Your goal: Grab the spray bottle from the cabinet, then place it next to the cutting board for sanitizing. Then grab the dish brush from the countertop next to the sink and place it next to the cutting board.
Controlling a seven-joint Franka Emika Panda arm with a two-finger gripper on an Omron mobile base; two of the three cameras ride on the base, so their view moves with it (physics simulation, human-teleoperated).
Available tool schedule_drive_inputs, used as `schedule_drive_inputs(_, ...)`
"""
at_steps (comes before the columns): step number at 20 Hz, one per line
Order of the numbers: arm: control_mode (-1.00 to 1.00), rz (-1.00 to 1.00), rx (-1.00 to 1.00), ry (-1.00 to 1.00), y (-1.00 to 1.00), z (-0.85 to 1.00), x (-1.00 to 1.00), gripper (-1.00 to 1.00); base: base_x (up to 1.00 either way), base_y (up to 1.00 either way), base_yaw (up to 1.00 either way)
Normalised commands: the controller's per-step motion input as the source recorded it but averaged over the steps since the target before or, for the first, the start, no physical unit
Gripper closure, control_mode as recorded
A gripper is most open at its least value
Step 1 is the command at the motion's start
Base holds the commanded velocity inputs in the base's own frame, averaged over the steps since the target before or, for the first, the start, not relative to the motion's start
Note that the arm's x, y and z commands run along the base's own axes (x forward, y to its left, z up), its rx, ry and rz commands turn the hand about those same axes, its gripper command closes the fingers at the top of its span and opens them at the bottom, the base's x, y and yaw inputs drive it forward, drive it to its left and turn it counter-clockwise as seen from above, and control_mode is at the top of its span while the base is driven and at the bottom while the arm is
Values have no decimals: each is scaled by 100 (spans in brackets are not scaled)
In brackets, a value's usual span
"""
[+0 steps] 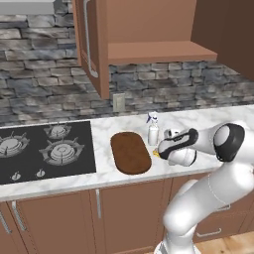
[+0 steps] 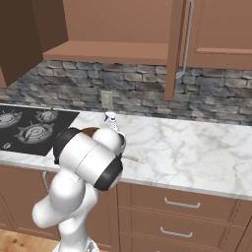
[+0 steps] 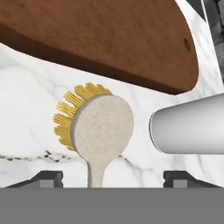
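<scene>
Nearest me the fingers stand wide apart, gripping nothing, with the brush lying on the tabletop between them, its yellow bristles just beside the board. The bottle already stands by the board's far corner, so this looks like the final release; the next move calls for lifting straight away without nudging either. Farther off are the stovetop and the open cabinet.

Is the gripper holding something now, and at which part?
Nothing is held: the gripper stands open around the dish brush handle, which lies on the countertop.
</scene>
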Motion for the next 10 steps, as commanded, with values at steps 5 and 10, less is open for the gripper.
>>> schedule_drive_inputs(5, -100, 0, 0, -2, 15, 38, -16, -100, 0, 0, 0)
schedule_drive_inputs(10, -100, 0, 0, -8, 31, 73, -39, -100, 0, 0, 0)
